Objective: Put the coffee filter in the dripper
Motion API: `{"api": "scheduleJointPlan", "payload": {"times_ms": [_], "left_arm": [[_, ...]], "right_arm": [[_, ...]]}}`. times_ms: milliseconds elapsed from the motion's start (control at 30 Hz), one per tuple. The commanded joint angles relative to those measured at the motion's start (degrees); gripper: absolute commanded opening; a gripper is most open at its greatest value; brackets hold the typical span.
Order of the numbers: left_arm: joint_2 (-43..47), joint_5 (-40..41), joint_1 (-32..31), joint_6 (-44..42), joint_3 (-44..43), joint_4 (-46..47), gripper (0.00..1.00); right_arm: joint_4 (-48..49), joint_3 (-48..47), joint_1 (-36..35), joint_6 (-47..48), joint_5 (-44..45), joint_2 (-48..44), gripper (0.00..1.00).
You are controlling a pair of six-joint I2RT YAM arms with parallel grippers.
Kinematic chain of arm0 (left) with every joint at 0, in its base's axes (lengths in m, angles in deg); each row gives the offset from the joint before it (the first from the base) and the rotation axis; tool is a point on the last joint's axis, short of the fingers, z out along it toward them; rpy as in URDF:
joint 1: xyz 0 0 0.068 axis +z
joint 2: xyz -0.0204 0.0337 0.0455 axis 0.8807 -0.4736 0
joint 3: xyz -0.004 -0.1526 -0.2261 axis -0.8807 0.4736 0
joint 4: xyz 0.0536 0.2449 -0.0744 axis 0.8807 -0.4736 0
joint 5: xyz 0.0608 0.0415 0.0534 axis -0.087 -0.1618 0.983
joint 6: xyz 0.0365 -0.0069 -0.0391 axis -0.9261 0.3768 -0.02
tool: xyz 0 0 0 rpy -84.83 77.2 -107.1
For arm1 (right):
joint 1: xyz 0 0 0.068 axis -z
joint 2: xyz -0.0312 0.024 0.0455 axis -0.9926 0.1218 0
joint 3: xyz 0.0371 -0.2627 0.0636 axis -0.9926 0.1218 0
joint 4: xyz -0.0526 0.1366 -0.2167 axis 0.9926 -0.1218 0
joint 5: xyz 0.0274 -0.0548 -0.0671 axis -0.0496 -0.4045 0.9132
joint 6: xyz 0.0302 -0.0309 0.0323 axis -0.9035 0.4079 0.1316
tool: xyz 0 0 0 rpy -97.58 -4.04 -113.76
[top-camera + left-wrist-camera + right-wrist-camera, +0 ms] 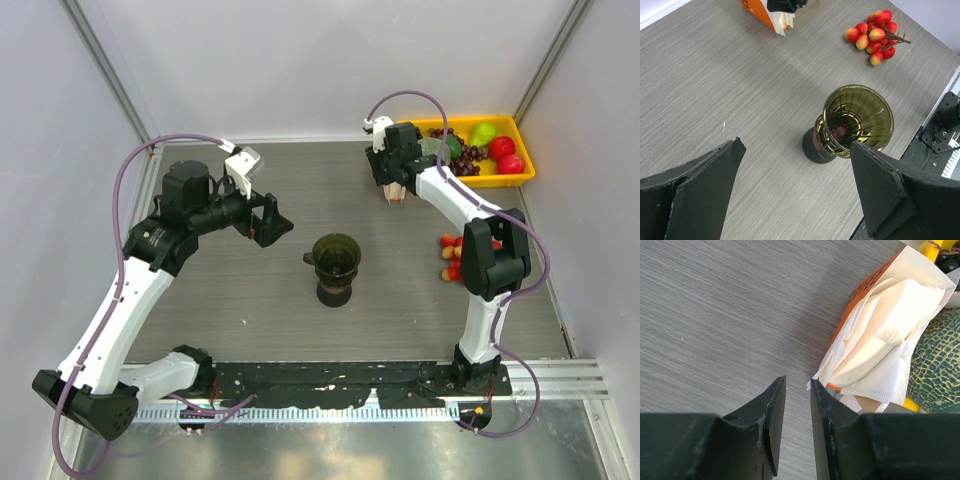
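The dark olive dripper [336, 255] stands upright at mid-table on a small black cup [333, 294]; its mouth holds nothing. In the left wrist view the dripper [857, 117] lies ahead of my left gripper [796, 145], which is wide open and empty; in the top view this gripper [272, 222] is left of the dripper. My right gripper [797, 380] hangs at the near corner of the orange pack of white filter papers [880, 340], jaws a narrow gap apart with nothing between. In the top view this gripper [393, 193] covers most of the pack. No single filter lies apart from the pack.
A yellow tray [524, 176] with fruit stands at the back right. A green netted melon [935, 360] sits behind the pack. A bunch of red-yellow berries [452, 256] lies right of the dripper, also in the left wrist view [875, 30]. A black rail [330, 380] runs along the near edge.
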Motion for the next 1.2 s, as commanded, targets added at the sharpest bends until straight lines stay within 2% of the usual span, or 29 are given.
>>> {"api": "scheduleJointPlan", "payload": {"times_ms": [0,833,1167], "left_arm": [[0.3,-1.2,0.3,0.4,-1.7,2.7,0.99],[0.0,-1.9,0.3,0.5,-1.3,3.0,0.99],[-0.1,-2.0,0.3,0.5,-1.3,3.2,1.00]], "right_arm": [[1.1,-2.4,0.0,0.0,2.6,-0.2,0.32],[0.6,-3.7,0.0,1.2,5.4,2.4,0.33],[0.6,-3.9,0.0,1.8,7.3,2.1,0.27]]}}
